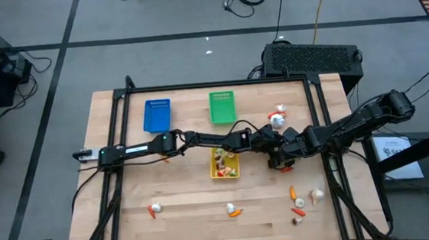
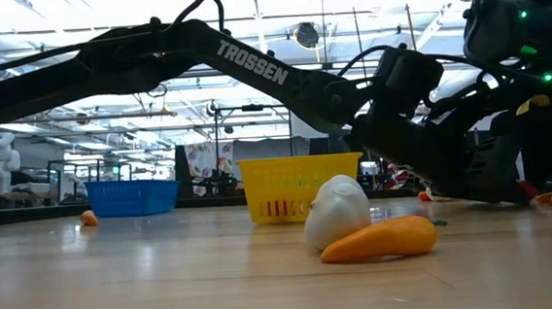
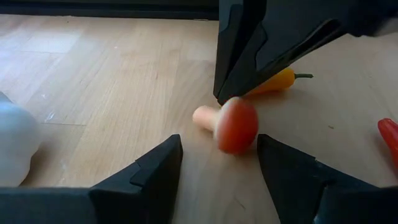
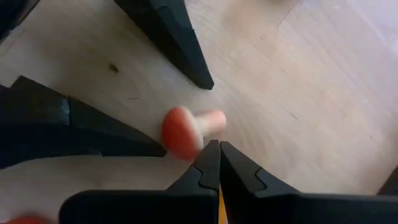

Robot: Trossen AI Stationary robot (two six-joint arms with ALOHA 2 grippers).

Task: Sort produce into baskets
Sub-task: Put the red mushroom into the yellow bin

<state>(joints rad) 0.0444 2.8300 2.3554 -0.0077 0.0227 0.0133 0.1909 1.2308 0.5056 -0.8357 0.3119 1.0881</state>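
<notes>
A toy mushroom (image 3: 231, 124) with a red cap and pale stem lies on its side on the wooden table, right of the yellow basket (image 1: 213, 166). My left gripper (image 3: 219, 177) is open and reaches in low from the table's left, one finger on each side of the mushroom (image 4: 183, 132). My right gripper (image 4: 217, 155) is shut and slants down from the right, its tips beside the mushroom. In the high view both grippers (image 1: 276, 147) (image 1: 281, 161) hide it. A yellow-orange pepper (image 3: 280, 81) lies just behind. My right gripper has its shut fingertips (image 3: 221, 98) right at the mushroom, where the stem meets the cap (image 4: 202, 127), coming from above at a slant. I cannot tell whether they touch it. The mushroom lies on the table.
The blue basket (image 1: 157, 115) and green basket (image 1: 223, 108) stand at the far side. The yellow basket holds several pieces. A white bulb (image 1: 277, 120) and a red piece (image 1: 289, 168) lie close to the grippers. More produce (image 1: 231, 208) (image 1: 302, 203) is scattered along the near side.
</notes>
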